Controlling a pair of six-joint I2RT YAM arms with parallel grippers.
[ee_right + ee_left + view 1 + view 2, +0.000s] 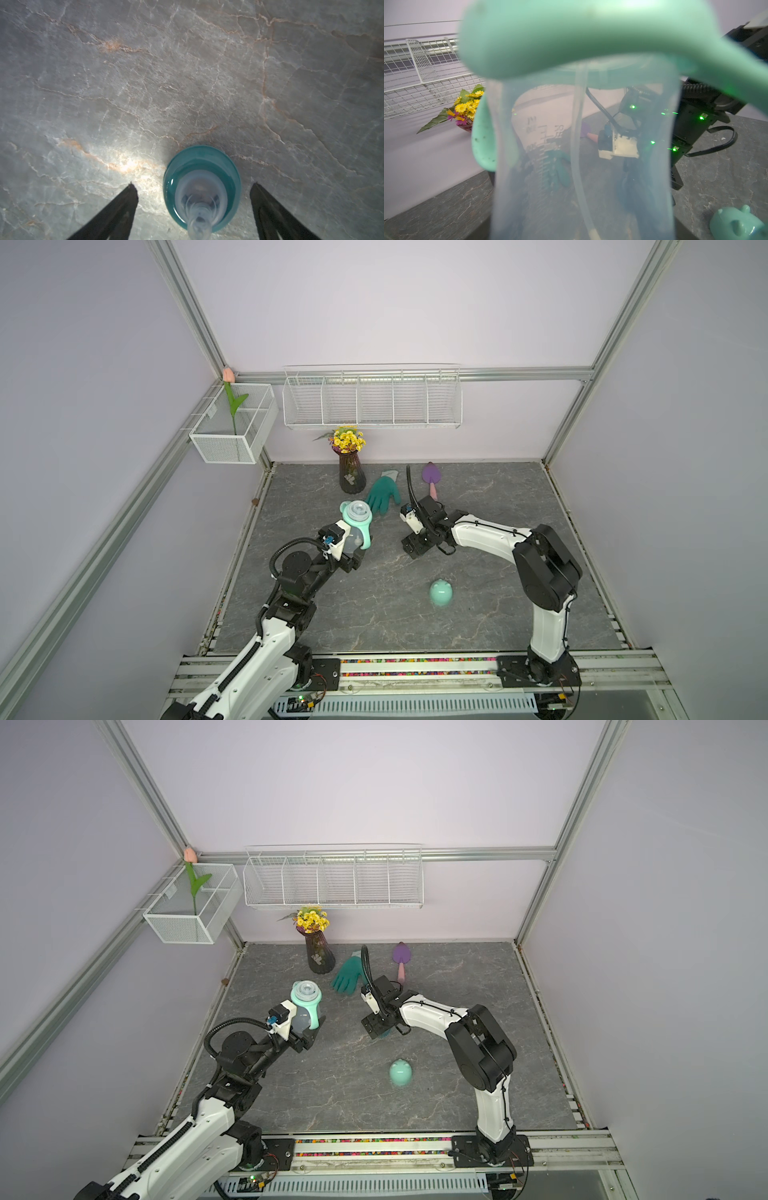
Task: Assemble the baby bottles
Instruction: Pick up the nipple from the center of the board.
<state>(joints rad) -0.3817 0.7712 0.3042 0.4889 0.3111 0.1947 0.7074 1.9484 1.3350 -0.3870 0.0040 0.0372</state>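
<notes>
Frosted body (353,542) is gripped by the left gripper (348,559), whose jaws are clenched on its lower part. It is held roughly upright with the mint ring (358,515) on its neck. The left wrist view shows the straw (577,145) hanging inside. Further right, the right gripper (193,184) hangs over the teal collar (202,166), which stands on the table (187,72) with its nipple (199,199) pointing up toward the wrist. The fingers (124,207) are spread, one on each side of the collar and clear of it, so nothing is held. Judged step in hand: taking up the collar for fitting to the ring. The next move calls for a short descent and a square closure on the collar's hard rim, not the soft nipple, with the collar centred between the fingers. It then needs carrying to the bottle mouth. Right again and nearer the front edge, the cap (440,592) lies on the table, well apart from both grippers and not yet fitted.
</notes>
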